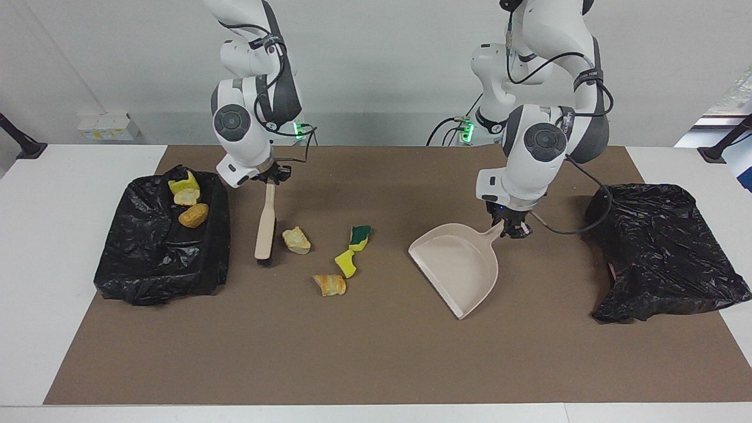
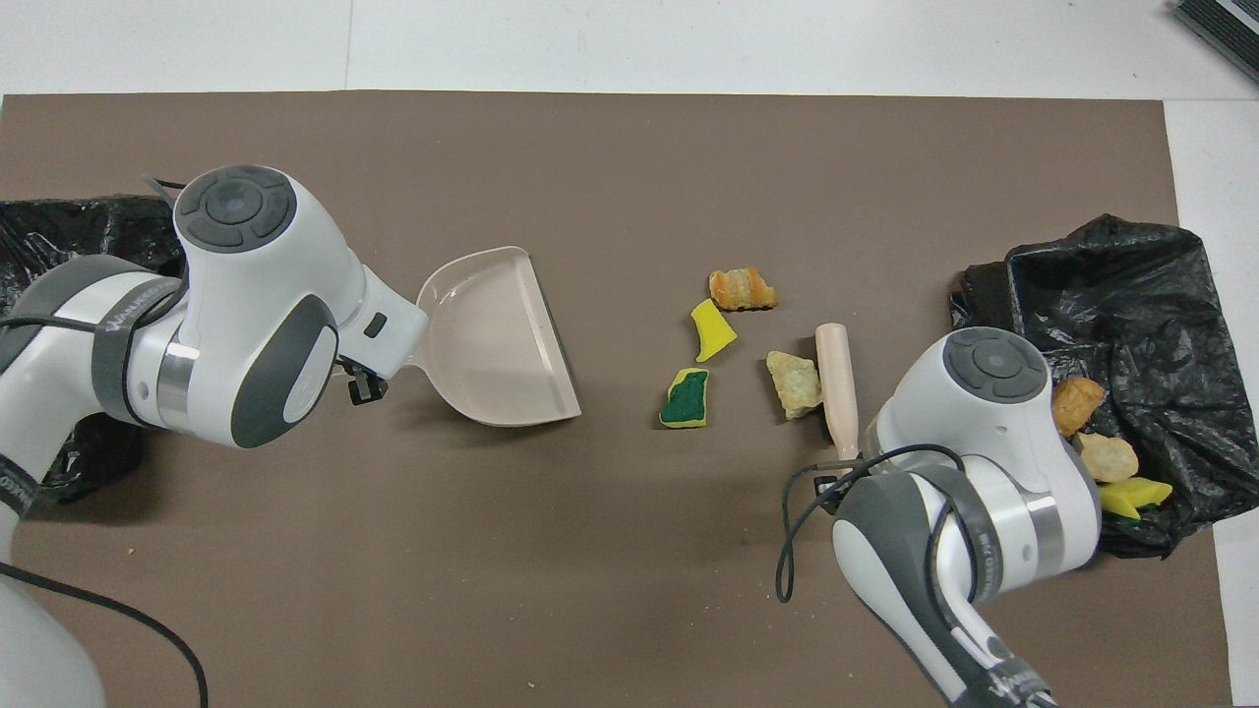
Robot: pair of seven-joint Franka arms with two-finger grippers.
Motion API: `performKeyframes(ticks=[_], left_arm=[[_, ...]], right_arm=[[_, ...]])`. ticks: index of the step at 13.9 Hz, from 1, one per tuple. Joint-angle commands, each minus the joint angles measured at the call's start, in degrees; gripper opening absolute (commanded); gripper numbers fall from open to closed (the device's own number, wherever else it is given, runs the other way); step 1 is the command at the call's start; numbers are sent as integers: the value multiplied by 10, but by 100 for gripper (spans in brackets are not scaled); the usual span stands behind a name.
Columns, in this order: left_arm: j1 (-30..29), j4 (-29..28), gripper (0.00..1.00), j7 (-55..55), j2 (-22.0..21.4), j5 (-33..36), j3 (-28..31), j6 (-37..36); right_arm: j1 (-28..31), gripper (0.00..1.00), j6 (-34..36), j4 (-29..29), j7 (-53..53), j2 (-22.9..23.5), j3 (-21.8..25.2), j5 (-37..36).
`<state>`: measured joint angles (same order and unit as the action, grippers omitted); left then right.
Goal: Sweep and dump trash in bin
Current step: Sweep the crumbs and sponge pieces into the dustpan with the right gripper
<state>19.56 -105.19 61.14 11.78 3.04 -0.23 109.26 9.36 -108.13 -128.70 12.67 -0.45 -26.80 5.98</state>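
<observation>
right gripper (image 1: pixel 271 179): clamping the end of the brush (image 1: pixel 265 226) handle, fingers pressed together on it; sitting just beside the bin; brush hanging steeply, bristle end meeting the mat (image 1: pixel 376 364) by the pale chunk

left gripper (image 1: pixel 510 226): pinching the dustpan (image 1: pixel 458 267) handle tip; pan tilting, open mouth facing the scraps, well apart from them

trash on mat: four scraps lying between brush and dustpan; pale bread chunk (image 1: pixel 296 240) sitting just beside the brush head, contact unclear; green-backed sponge (image 1: pixel 359 236) and yellow sponge piece (image 1: pixel 345 262) lying near each other; golden-brown chunk (image 1: pixel 330 285) lying farthest from the robots

trash in bin: three pieces resting in the bag-lined bin (image 1: pixel 161 247) at the right arm's end; yellow sponge (image 1: pixel 183 182) nearest the robots, then pale chunk (image 1: pixel 187 197), then brown roll (image 1: pixel 193 215)

other: second black bag (image 1: pixel 664 252) sitting at the left arm's end of the table, near the left gripper; contents not showing
</observation>
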Motion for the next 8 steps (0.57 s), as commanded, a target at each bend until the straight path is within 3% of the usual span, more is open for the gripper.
performKeyframes(ticks=[1, 4, 8], left_arm=[[28, -72, 0, 52, -45, 4, 3, 64], [39, -125, 0, 50, -70, 4, 1, 111], [65, -140, 0, 9, -65, 4, 1, 153]], right_arm=[[-34, 0, -10, 29, 3, 33, -2, 25], [-69, 0, -22, 56, 4, 56, -2, 61], [-150, 0, -114, 60, 18, 91, -2, 94]])
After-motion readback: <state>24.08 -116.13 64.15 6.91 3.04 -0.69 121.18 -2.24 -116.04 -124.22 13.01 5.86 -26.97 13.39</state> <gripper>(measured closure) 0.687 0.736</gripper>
